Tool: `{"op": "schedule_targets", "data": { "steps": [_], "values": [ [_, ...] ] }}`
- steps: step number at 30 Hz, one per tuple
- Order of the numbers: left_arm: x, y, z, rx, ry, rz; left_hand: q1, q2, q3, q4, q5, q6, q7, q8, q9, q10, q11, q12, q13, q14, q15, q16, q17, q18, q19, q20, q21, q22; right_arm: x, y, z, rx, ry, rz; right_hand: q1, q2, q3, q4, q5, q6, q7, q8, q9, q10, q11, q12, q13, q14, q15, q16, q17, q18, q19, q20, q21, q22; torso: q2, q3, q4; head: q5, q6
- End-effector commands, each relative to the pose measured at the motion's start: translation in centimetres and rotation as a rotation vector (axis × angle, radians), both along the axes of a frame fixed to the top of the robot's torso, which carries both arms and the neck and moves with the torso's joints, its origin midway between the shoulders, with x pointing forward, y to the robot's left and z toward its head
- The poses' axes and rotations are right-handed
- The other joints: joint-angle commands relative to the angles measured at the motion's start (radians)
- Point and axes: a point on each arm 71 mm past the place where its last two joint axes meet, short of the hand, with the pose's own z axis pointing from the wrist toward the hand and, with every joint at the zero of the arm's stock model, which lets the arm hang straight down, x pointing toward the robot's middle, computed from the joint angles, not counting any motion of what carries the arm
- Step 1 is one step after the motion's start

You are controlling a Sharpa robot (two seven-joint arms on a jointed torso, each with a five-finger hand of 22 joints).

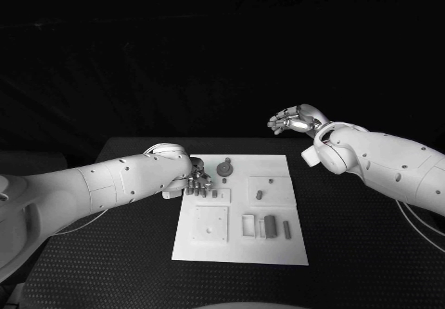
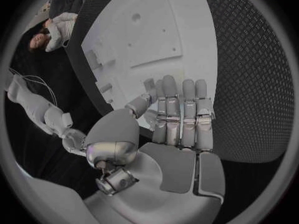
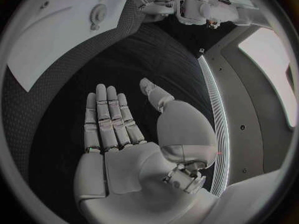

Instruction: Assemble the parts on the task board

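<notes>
Currently the left robot hand [image 1: 197,185], fingers straight and holding nothing, is hovering at the task board [image 1: 278,251]'s far-left edge, just beside the round part [image 1: 226,169]; the right robot hand [image 1: 297,120] is hanging spread beyond the board.

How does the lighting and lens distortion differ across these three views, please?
Head view: the task board is bright against a dark table, with blackness behind the raised right hand. Left wrist view: fisheye bends the board's edges; highlights sit on the left hand. Right wrist view: the table's edge curves, and a bright strip glares across the dark gap from it.
</notes>
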Motion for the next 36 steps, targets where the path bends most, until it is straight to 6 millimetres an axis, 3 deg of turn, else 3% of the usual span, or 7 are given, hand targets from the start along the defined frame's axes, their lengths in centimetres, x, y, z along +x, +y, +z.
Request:
{"op": "schedule_targets", "data": {
  "steps": [1,36],
  "values": [
    [-0.42,-0.34,-0.61,0.046,0.02,-0.076,0.015,0.001,0.0,-0.006,-0.005,-0.005,0.002,-0.003,0.002,-0.005,-0.001,-0.005,-0.001,-0.007,0.003,0.005,-0.001,-0.014,-0.005,0.004,-0.003,0.001,-0.05,0.19,-0.02,0.003,0.001,0.016,0.001,-0.004,0.001,0.006,0.002,-0.007,0.017,0.005,-0.001,0.005,0.0,-0.006,-0.001,-0.005,0.003,-0.005,0.001,-0.011,-0.002,0.0,-0.007,0.001,0.0,-0.0002,0.0003,-0.001,0.0],
    [-0.79,-0.85,-0.64,0.063,0.005,-0.112,0.044,0.007,-0.005,-0.006,-0.002,-0.002,0.001,-0.003,0.005,-0.003,-0.001,-0.002,0.0,-0.007,0.003,0.01,-0.004,-0.015,-0.005,0.004,-0.002,0.002,-0.08,0.11,-0.11,0.003,0.003,0.014,0.002,-0.004,0.002,0.006,0.002,-0.008,0.017,0.006,-0.002,0.005,0.0,-0.006,-0.002,-0.005,0.003,-0.007,0.002,-0.011,-0.001,-0.001,-0.009,0.003,-0.001,0.0001,0.0012,-0.001,-0.002]
  ]
}}
